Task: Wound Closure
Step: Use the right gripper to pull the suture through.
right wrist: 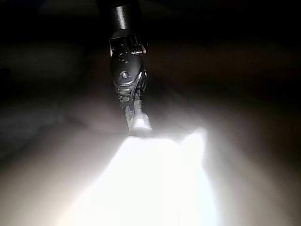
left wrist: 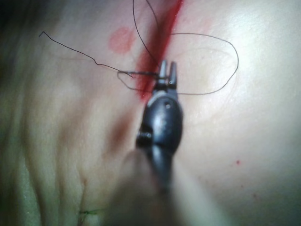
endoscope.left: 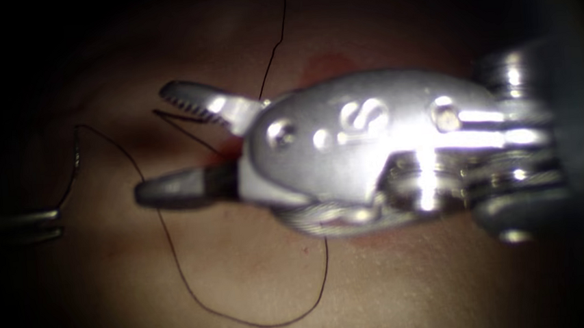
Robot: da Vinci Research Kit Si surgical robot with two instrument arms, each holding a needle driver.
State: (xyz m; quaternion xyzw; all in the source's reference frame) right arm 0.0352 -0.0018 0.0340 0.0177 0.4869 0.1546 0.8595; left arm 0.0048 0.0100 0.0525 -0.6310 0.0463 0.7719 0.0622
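Observation:
My right tool (endoscope.left: 160, 146) reaches in from the right, close to the lens. Its jaws are wide open and hold nothing, and a short dark strand (endoscope.left: 187, 131) lies between them in the picture. It also appears in the right wrist view (right wrist: 138, 120) above brightly lit tissue (right wrist: 155, 188). My left tool (endoscope.left: 57, 223) lies dim at the far left, left of the cut, with a curved needle held at its tip. In the left wrist view this tool (left wrist: 167, 70) is at the red cut (left wrist: 160, 37), meeting a thicker dark stretch (left wrist: 141, 74). That stretch is the needle.
Black thread (endoscope.left: 248, 321) runs from the needle in the left tool in a wide loop over the tissue (endoscope.left: 108, 286) and passes behind the right tool. Another strand (endoscope.left: 276, 41) climbs to the top edge. A loose thread end (left wrist: 41, 33) lies on the tissue. Red fluid (endoscope.left: 326, 65) stains the cut.

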